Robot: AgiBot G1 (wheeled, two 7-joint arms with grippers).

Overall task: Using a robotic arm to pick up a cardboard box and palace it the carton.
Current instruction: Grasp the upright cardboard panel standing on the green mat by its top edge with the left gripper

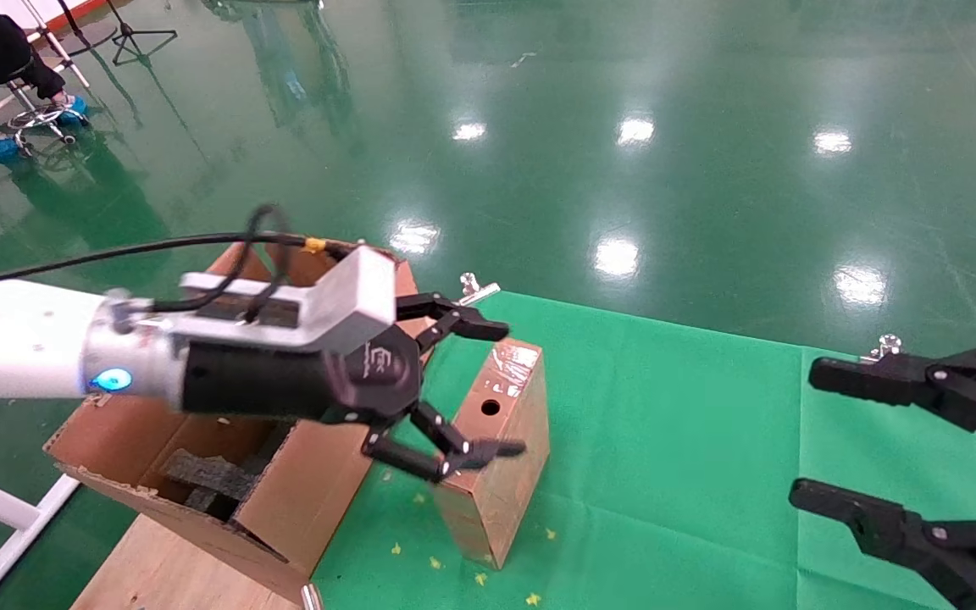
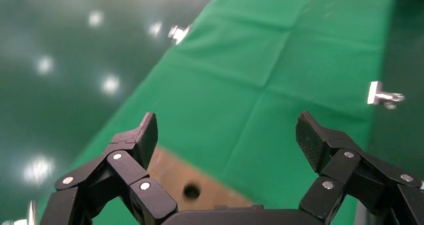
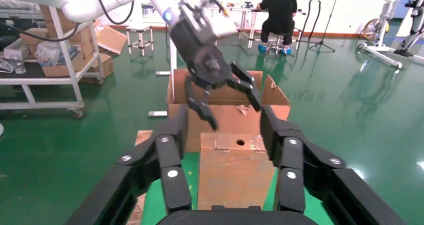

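Left gripper [image 1: 478, 391] spread wide just over the cardboard box [image 1: 501, 445].
That box stands upright on the green tabletop [image 1: 674, 440] beside the carton [image 1: 225, 474], untouched; the right gripper [image 1: 810, 432] waits spread, well apart.

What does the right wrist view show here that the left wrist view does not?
Of the two wrist views, only the right shows the carton behind the cardboard box, the whole left gripper open above that box, and a seated person. Of the two, only the left wrist view shows the metal clips at the green cloth's edge. Both show the box's round hole.
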